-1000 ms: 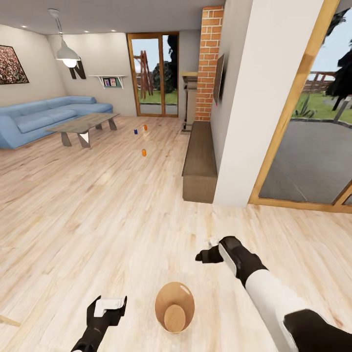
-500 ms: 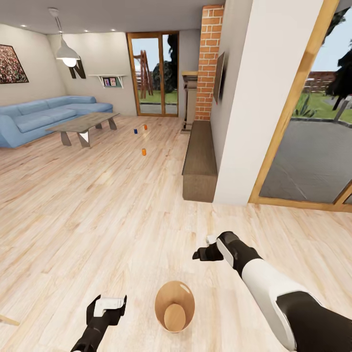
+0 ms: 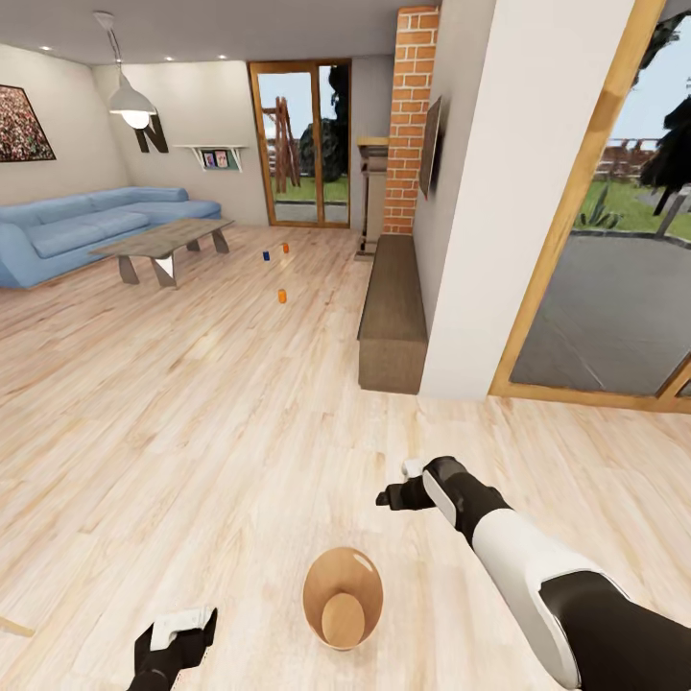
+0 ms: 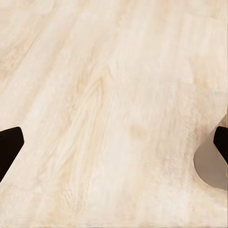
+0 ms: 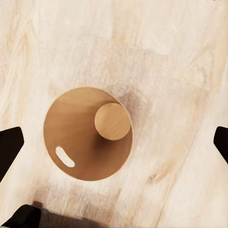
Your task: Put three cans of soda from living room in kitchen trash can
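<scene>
You were at the very start of the job: the tash can (image 3: 343,599) stood empty on the wood floor (image 3: 192,432) just in front of you, and the three cans, two orange (image 3: 282,297) (image 3: 285,249) and one blue (image 3: 266,256), stood far off on the floor near the low grey table (image 3: 163,242) and blue sofa (image 3: 86,226). Your right gripper (image 3: 395,496) hung over the bin with fingers (image 5: 9,149) spread wide and holding nothing, and your left gripper (image 3: 175,641) looked wide and empty too, though I could see little of it. Next you probably needed to roll over to the cans and pick one up.
</scene>
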